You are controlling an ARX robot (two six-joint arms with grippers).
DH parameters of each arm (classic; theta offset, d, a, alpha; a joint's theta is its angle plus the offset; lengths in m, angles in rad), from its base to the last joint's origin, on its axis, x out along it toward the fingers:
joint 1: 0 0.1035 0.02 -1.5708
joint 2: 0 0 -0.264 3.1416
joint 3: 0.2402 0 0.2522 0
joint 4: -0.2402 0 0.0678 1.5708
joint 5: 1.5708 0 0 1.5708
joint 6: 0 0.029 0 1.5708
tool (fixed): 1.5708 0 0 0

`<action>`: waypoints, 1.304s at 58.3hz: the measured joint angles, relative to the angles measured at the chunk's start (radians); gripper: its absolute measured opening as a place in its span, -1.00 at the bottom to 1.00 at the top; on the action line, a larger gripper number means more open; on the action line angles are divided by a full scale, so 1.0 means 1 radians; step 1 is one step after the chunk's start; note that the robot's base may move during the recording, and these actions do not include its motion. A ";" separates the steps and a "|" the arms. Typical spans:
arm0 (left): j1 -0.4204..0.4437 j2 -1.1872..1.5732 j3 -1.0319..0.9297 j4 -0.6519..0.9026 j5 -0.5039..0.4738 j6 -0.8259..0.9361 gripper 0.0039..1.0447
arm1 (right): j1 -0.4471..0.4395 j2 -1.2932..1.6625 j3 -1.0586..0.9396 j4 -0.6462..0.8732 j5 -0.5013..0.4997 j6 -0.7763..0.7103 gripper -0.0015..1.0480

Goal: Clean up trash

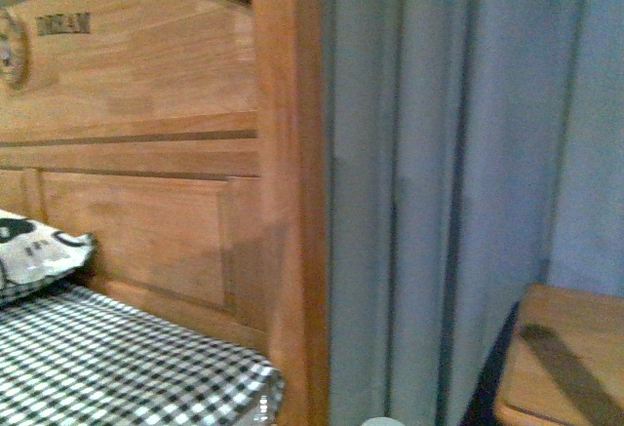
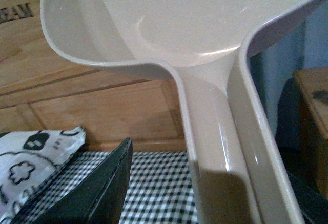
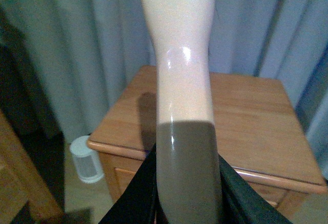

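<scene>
Dim indoor light with a bluish cast throughout. Front view: soft and grainy, the headboard [image 1: 146, 104] lettering smeared. Left wrist view: the dustpan [image 2: 205, 24] looms close and slightly blurred, with faint sheen streaks. Right wrist view: a glare spot on the beige handle [image 3: 184, 80], its lower part in hard-edged shadow; its shadow falls on the nightstand [image 3: 246, 111].

A wooden headboard [image 1: 146, 153] stands beside grey curtains [image 1: 439, 153] and a nightstand [image 1: 575, 329].

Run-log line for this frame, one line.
left pincer holds dustpan, bed beyond | right pincer shut on beige handle, nightstand beyond | trash not in view
</scene>
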 joint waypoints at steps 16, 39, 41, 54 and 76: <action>-0.002 0.004 -0.001 0.000 0.005 0.000 0.22 | -0.002 -0.002 0.000 0.000 0.008 0.001 -0.61; 0.000 -0.002 -0.003 -0.001 -0.002 0.000 0.22 | 0.000 0.000 -0.001 0.000 0.000 0.000 -0.61; 0.000 -0.003 -0.003 -0.001 -0.002 0.000 0.22 | 0.000 -0.002 -0.001 0.000 0.000 0.000 -0.61; 0.000 0.000 -0.003 -0.001 -0.002 -0.001 0.22 | -0.001 -0.001 -0.001 0.000 0.000 0.000 -0.61; 0.035 0.054 0.098 -0.294 0.081 -0.114 0.22 | 0.000 0.005 -0.001 0.000 0.000 0.000 -0.61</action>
